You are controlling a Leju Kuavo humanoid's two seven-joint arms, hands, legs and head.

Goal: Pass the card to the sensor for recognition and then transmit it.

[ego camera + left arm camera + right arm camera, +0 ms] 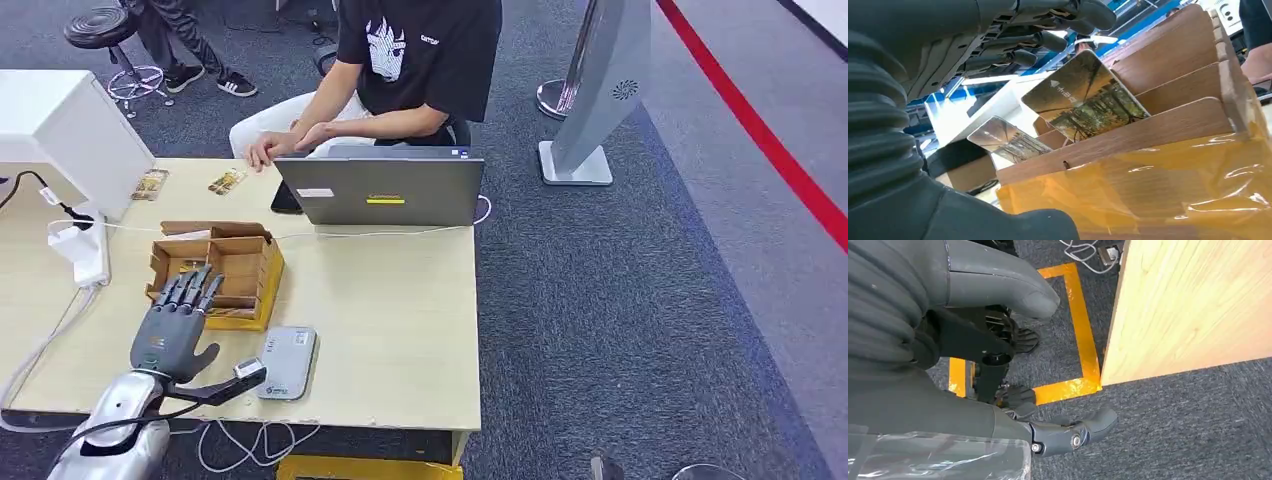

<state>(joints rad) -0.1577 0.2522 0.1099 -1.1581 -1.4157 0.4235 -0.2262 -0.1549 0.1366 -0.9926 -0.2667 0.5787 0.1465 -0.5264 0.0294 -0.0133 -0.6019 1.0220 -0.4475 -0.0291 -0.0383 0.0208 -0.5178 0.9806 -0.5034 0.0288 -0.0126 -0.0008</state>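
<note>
Right hand (1013, 375) hangs off the table's near edge over grey carpet with yellow floor tape (1083, 340), fingers open and nearly straight, nothing in it. Left hand (175, 325) is over the table (400, 320) at near left, fingers spread and straight, tips reaching the near edge of the cardboard box (225, 265); palm holds nothing, thumb sticks out right toward the sensor (288, 362). Sensor is a flat grey pad lying on the table just right of the left hand, near the front edge. Box sits just beyond the hand, divided into slots, yellow tape on its near side. Left wrist view: card (1083, 97) with a forest print stands tilted in a box slot, a second card (1003, 137) tilted in another slot; fingers (1048, 40) hover above the cards, not touching as far as can be told. Far left: white box (70, 125) and a white adapter with cable. Farther back, two small packets (150, 184) on the table, then a grey laptop (385, 190) with lid toward the robot. Person (420, 60) in black shirt sits behind the laptop, a hand on the table's far edge. Grey stand (600, 100) on the carpet at far right.
</note>
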